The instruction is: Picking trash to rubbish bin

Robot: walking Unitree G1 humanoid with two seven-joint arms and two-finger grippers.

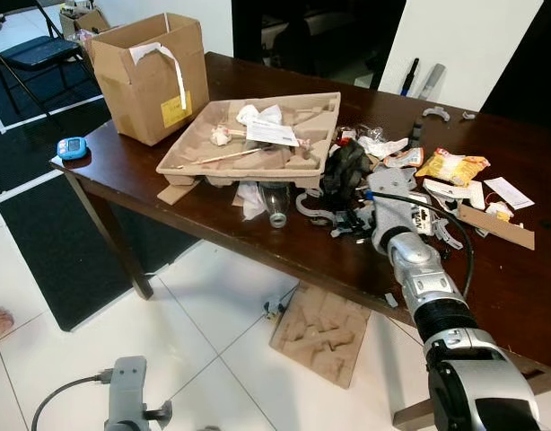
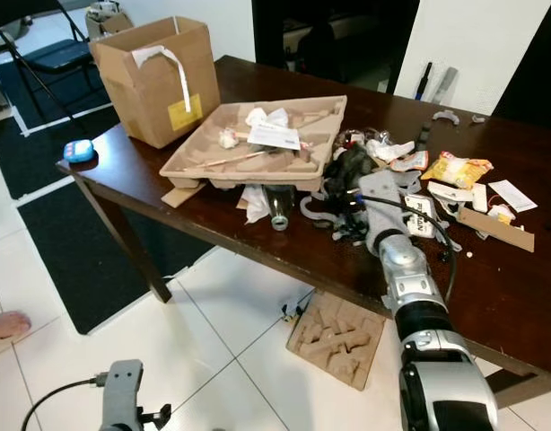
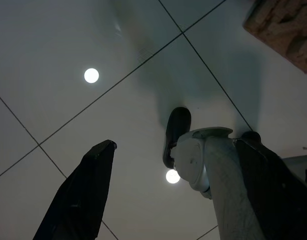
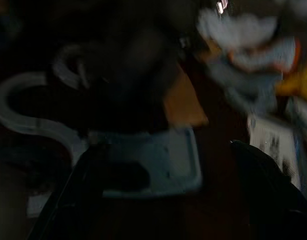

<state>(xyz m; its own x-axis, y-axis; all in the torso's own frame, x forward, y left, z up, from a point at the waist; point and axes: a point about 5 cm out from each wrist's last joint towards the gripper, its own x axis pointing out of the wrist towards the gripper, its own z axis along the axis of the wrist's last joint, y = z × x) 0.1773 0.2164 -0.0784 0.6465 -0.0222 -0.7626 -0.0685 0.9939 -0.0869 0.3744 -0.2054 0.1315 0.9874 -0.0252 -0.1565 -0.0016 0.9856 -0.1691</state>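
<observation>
While we look down from the left eye view, our right arm reaches over the dark bench (image 1: 213, 215) into a heap of trash (image 1: 347, 193) just beside the moulded pulp tray (image 1: 249, 144). A cardboard box (image 1: 150, 76) stands on the far side of that tray from the heap, and a yellow snack wrapper (image 1: 452, 166) lies beyond the heap, further from the tray. The right pincer (image 1: 352, 184) is at the heap; we cannot tell from here how its fingers stand.

From the right eye view, a second pulp insert (image 2: 338, 337) lies on the floor tiles, below the tray's end of the bench.

Our left wrist view shows the left pincer (image 3: 178, 200) hanging over the tiles, fingers apart.

Our right wrist view, dark and blurred, shows fingers (image 4: 268, 190) spread apart over a pale plastic piece (image 4: 158, 165).
</observation>
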